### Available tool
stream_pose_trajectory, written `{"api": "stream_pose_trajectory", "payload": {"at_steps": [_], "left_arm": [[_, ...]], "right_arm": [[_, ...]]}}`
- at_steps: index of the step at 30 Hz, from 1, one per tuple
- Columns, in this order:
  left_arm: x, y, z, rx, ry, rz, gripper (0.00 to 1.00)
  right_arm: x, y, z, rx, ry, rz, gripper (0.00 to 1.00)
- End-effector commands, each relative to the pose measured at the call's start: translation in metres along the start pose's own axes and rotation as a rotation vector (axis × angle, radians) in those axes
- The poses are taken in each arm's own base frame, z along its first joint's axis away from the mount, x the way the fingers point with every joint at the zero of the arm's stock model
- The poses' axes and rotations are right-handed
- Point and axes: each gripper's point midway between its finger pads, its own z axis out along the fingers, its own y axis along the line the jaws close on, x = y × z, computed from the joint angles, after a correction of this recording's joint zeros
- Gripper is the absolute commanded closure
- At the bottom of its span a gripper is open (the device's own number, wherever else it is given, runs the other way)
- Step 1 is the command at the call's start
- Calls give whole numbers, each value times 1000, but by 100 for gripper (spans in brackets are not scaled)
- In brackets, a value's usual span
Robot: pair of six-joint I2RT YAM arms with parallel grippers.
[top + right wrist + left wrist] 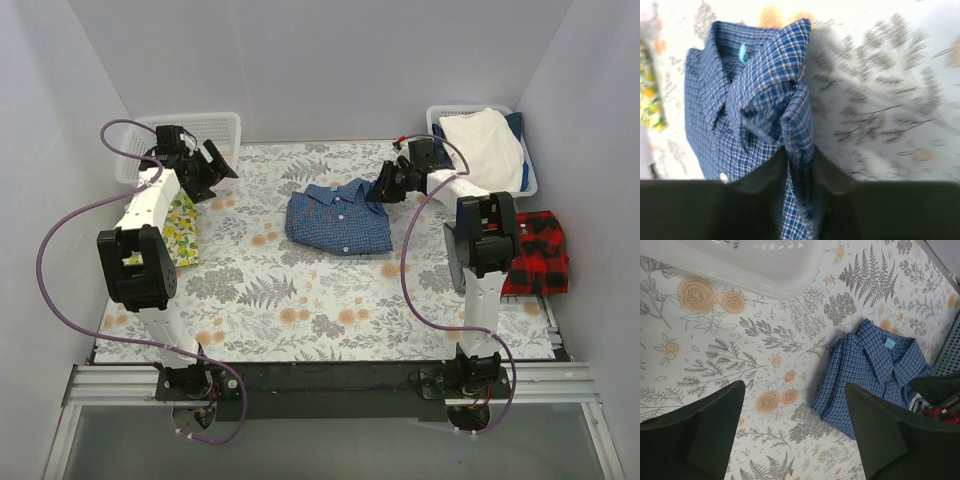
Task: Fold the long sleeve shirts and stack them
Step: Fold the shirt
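Note:
The blue check shirt (338,216) lies folded in the middle of the table, collar toward the back. It also shows in the left wrist view (875,375) and the right wrist view (735,110). My right gripper (385,187) is opening around a fold of cloth at the shirt's right shoulder edge, between the fingers (799,160). The red-and-black plaid shirt (538,252) lies folded at the table's right edge. My left gripper (205,165) is open and empty (795,425), held above the table at the back left, apart from the blue shirt.
A white basket (215,128) stands at the back left and also shows in the left wrist view (765,265). Another basket (527,175) at the back right holds a plain white garment (485,145). A yellow lemon-print cloth (181,230) lies at the left edge.

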Motion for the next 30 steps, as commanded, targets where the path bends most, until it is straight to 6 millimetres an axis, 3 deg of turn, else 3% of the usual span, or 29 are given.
{"api": "stream_pose_trajectory", "payload": {"at_steps": [1,3,7,9,11,16,20,21,25,30], "left_arm": [[14,-40,-23,119,-6,112,19],[28,-51,-19,138,16,147,18],[69,-81,-6,189,92,249,18],[86,-78,9,150,125,278,18],[100,-77,18,128,154,272,18],[121,-68,44,159,200,239,18],[145,-64,59,263,236,233,11],[143,-70,61,303,220,239,10],[157,-76,70,398,243,183,4],[160,-86,83,496,239,168,2]], "right_arm": [[-11,-19,-11,163,14,-91,61],[-22,-20,-23,221,-31,-117,49],[-45,-12,-52,333,-136,-175,43],[-55,0,-70,378,-191,-226,41],[-53,20,-78,370,-194,-284,41],[-9,63,-65,284,-90,-381,43],[31,80,-50,168,16,-366,42],[40,84,-48,127,37,-351,41],[62,78,-44,102,62,-306,38],[67,61,-43,166,67,-291,39]]}}
